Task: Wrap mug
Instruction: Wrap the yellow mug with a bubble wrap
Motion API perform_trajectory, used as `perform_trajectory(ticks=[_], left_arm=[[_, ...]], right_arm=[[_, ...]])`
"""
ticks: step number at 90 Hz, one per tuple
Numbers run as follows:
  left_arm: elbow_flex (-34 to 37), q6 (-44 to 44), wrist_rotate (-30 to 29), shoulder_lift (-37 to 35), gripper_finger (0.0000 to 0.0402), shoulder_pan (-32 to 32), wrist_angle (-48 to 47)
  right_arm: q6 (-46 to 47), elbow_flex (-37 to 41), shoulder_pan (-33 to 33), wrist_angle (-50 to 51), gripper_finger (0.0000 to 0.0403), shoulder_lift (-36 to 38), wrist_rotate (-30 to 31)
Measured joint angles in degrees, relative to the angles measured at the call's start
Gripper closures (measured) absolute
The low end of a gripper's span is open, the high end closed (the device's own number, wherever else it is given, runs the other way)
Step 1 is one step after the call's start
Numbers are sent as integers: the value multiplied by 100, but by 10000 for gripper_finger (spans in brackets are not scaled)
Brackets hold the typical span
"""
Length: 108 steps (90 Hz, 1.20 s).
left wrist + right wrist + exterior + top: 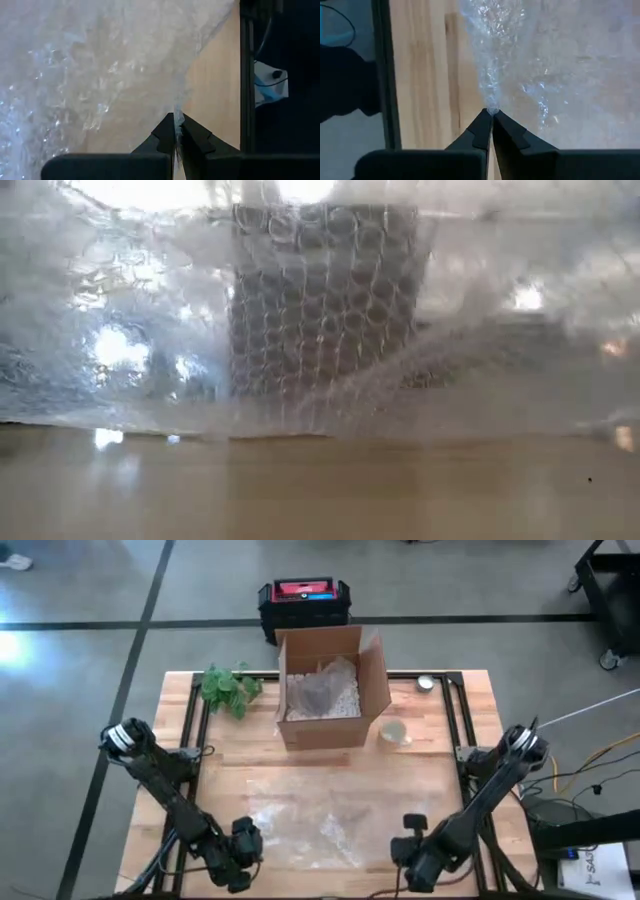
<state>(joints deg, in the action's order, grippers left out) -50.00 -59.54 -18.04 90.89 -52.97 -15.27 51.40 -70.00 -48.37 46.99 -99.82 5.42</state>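
Left gripper (176, 120): you have its dark fingers clenched on a corner of the clear bubble wrap sheet (305, 812), at the near left part of the light wooden table (440, 755).
Right gripper (490, 114): you hold the sheet's other near corner here, fingertips pinched tight on the gathered plastic, close to the table's black edge rail (385, 75).
Bubble wrap: it lies spread over the middle of the table between your two arms; in the low view it hangs like a curtain across the whole picture.
Mug: the small pale mug (393, 732) sits on bare wood just right of the open brown cardboard box (330, 690), well apart from the sheet.
Box: you can see crumpled wrap inside it.
Other items: a green leafy plant sprig (228, 688) lies left of the box.
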Motion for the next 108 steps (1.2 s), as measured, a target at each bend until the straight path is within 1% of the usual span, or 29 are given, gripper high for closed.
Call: perform_trajectory(ticks=[9, 18, 24, 29, 33, 40, 44, 54, 57, 61, 67, 75, 81, 86, 94, 108], left_arm=[[0, -306, 267, -6, 396, 81, -35], [0, -500, 409, -21, 374, 153, -59], [0, -575, 468, -34, 350, 164, -57], [0, -642, 671, -71, 325, 197, -58], [0, -809, 924, -117, 304, 229, -38], [0, -1262, 1557, -233, 267, 256, 49], [0, -1489, 1764, -351, 249, 215, 86], [0, -1691, 1874, -761, 214, 125, 1], [1, -1698, 1774, -906, 207, 125, -109], [2, -1677, 1474, -1134, 200, 127, -266], [2, -1384, 783, -1468, 195, 134, -536], [2, -688, -144, -1861, 196, 199, -844], [25, -246, -723, -2122, 201, 320, -1044], [75, 3, -966, -2289, 207, 492, -1084], [183, 317, -1000, -2449, 222, 825, -1093], [405, 687, -1006, -2452, 251, 1320, -1076]], right_arm=[[112, 0, 50, 3, 388, -170, -145], [58, -3, 69, -1, 351, -193, -204], [-23, -24, 85, 69, 319, -134, -230], [-124, -88, 120, 103, 290, -29, -250], [-167, -171, 158, 126, 268, 81, -250], [-263, -383, 219, 359, 233, 291, -247], [-339, -504, 236, 484, 217, 423, -246], [-704, -791, 313, 789, 187, 794, -199], [-775, -854, 371, 947, 181, 908, -69], [-882, -922, 500, 1171, 174, 1072, 159], [-968, -938, 727, 1541, 165, 1317, 537], [-1275, -846, 1174, 2051, 155, 1648, 978], [-1697, -674, 1658, 2327, 149, 1899, 1299], [-2172, -437, 2170, 2269, 145, 2108, 1470], [-3020, 60, 3092, 1976, 142, 2412, 1414], [-4456, 982, 4725, 859, 150, 2857, 554]])
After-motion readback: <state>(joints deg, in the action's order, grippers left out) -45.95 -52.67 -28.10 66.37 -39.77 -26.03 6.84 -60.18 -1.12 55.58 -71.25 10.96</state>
